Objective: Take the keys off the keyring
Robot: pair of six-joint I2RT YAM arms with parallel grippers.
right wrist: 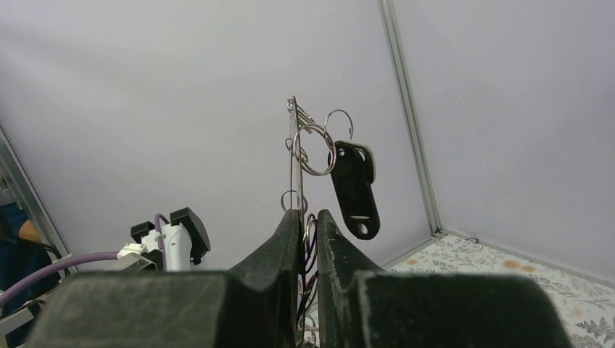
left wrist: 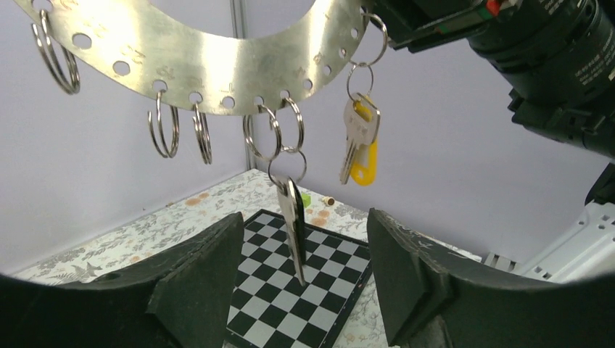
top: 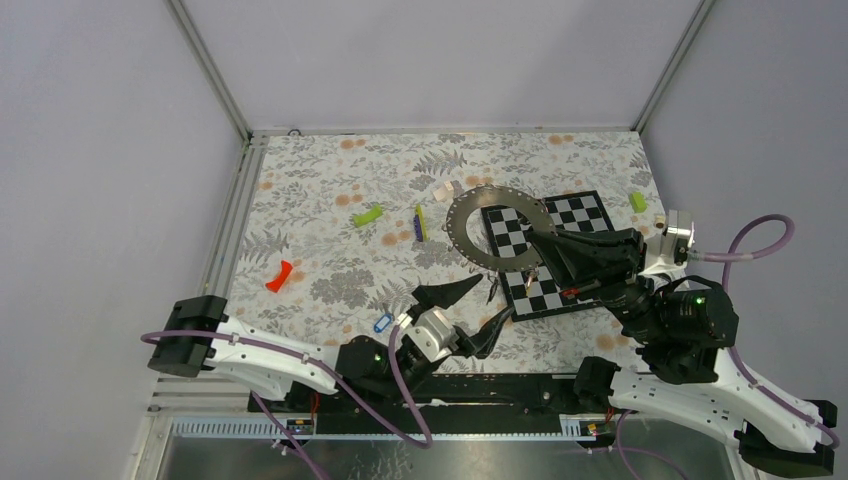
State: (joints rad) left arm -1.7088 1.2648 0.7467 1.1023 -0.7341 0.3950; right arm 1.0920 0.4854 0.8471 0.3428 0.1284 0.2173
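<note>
The keyring (top: 478, 228) is a wide flat silver hoop, held up off the table on edge. My right gripper (top: 545, 248) is shut on its rim; in the right wrist view the hoop (right wrist: 293, 156) runs edge-on into the closed fingers (right wrist: 307, 221), with a black key tag (right wrist: 354, 190) hanging beside it. From the hoop (left wrist: 203, 61) hang several small split rings, a yellow-headed key (left wrist: 360, 141) and a black-headed key (left wrist: 294, 217). My left gripper (left wrist: 304, 272) is open, and the black-headed key's blade hangs between its fingers, touching neither. A blue-headed key (top: 382, 323) lies on the table.
A black-and-white chessboard (top: 572, 215) lies under the hoop. On the flowered tablecloth are a red piece (top: 279, 277), lime-green blocks (top: 367, 215) (top: 637, 201) and a thin yellow-green stick (top: 421, 222). Grey walls close in the back and sides.
</note>
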